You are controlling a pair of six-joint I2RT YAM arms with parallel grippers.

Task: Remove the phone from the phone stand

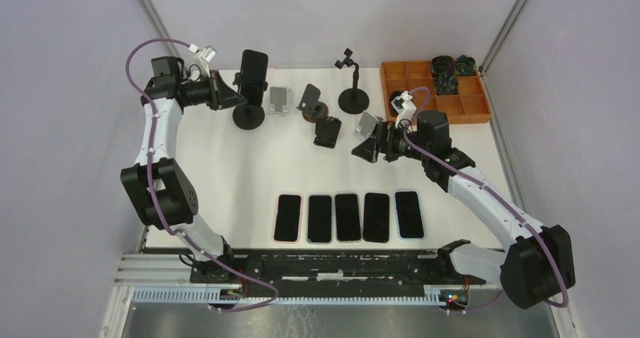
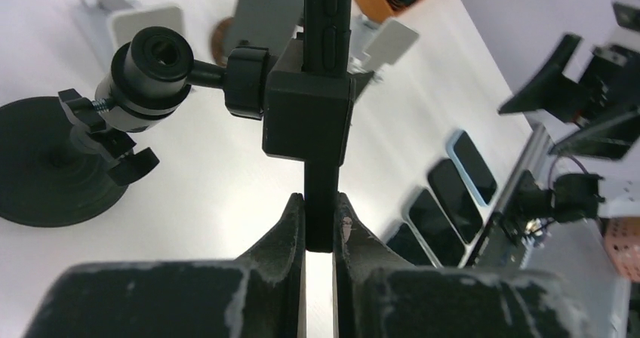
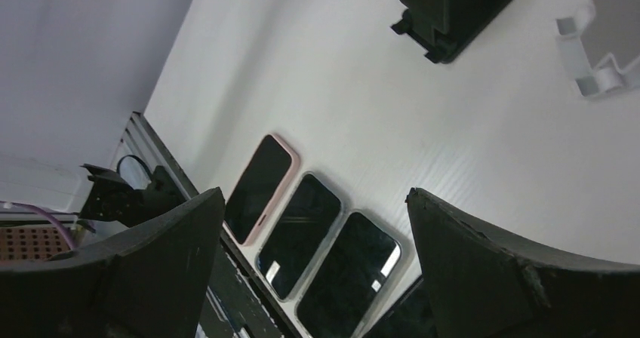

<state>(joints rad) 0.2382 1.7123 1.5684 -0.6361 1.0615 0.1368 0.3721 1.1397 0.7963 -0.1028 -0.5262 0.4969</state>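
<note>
A black phone (image 1: 254, 68) stands upright in the clamp of a black phone stand (image 1: 248, 116) with a round base, at the back left of the table. In the left wrist view the phone (image 2: 327, 21) appears edge-on, running through the stand's clamp (image 2: 308, 112). My left gripper (image 2: 321, 221) is shut on the phone's lower edge, one finger on each face. From above, the left gripper (image 1: 234, 90) reaches the phone from the left. My right gripper (image 1: 368, 146) hovers mid-table, open and holding nothing (image 3: 313, 196).
Several dark phones (image 1: 347, 217) lie flat in a row near the front edge. Other stands are behind: a tall empty one (image 1: 352, 96) and small ones (image 1: 281, 100), (image 1: 312, 104), (image 1: 327, 132). An orange compartment tray (image 1: 423, 89) sits back right.
</note>
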